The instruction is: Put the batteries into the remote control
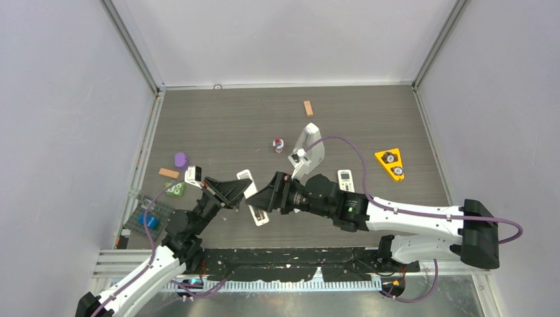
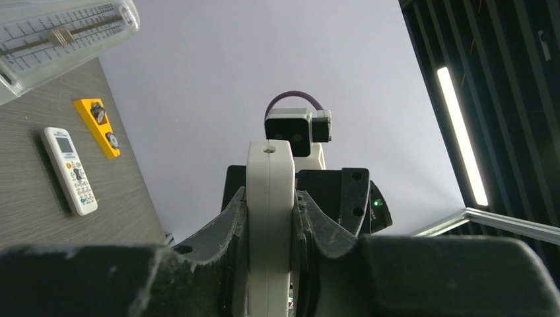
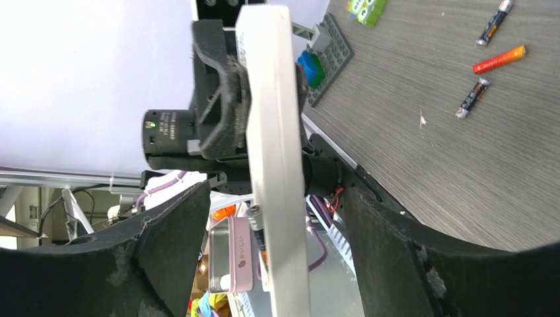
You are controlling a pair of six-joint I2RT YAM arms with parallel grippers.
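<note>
The remote control (image 1: 257, 214) is a long white bar held off the table between both arms. My left gripper (image 1: 239, 193) is shut on it; in the left wrist view the remote (image 2: 271, 178) stands edge-on, clamped between the fingers (image 2: 224, 228). My right gripper (image 1: 265, 196) is open, and in the right wrist view its jaws (image 3: 274, 191) stand either side of the remote (image 3: 271, 99) with gaps. A small cylinder with a metal end (image 3: 256, 219) shows against the remote's left face. Three batteries (image 3: 500, 59) lie on the table; the top view hides them.
The white metronome (image 1: 310, 148) stands behind the grippers. A short white remote with buttons (image 1: 345, 179) and a yellow triangle (image 1: 391, 164) lie to the right. A brick plate (image 1: 146, 214), a green toy (image 1: 175, 189) and a purple piece (image 1: 181, 159) sit at the left.
</note>
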